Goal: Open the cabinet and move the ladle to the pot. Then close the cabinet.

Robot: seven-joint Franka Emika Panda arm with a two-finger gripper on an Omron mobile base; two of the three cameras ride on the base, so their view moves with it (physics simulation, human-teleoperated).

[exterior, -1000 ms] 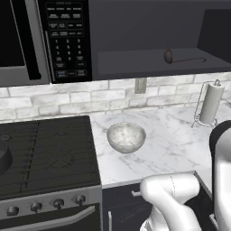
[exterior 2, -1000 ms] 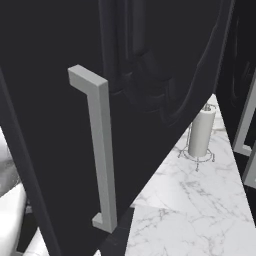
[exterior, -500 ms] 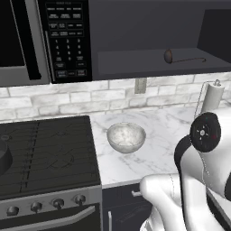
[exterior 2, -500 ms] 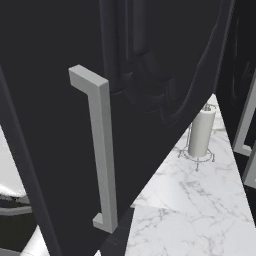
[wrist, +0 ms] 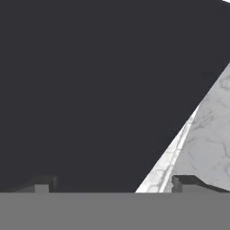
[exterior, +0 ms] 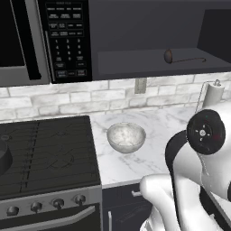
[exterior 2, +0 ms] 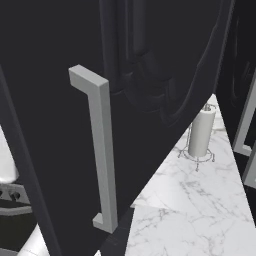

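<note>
The cabinet (exterior: 149, 31) stands open above the counter. On its dark shelf lies the ladle (exterior: 173, 56), cup to the left and thin handle pointing right. The swung-out cabinet door (exterior 2: 150, 60) with its silver bar handle (exterior 2: 102, 150) takes up most of the right base view. A dark round rim at the stove's left edge, cut off by the frame, looks like the pot (exterior: 3, 155). In the hand view my gripper (wrist: 112, 185) is open and holds nothing, its fingertips (wrist: 42, 184) facing a flat dark panel close ahead.
A pale speckled bowl (exterior: 126, 136) sits on the marble counter (exterior: 153, 162) beside the black stove (exterior: 45, 153). The microwave (exterior: 40, 40) hangs left of the cabinet. A paper towel holder (exterior 2: 201, 131) stands at the counter's back right. My white arm (exterior: 203, 135) rises at the right.
My arm has swung up and leftward into the left base view, its dark round joint now in front of the paper towel holder. Door, ladle and bowl have not moved.
</note>
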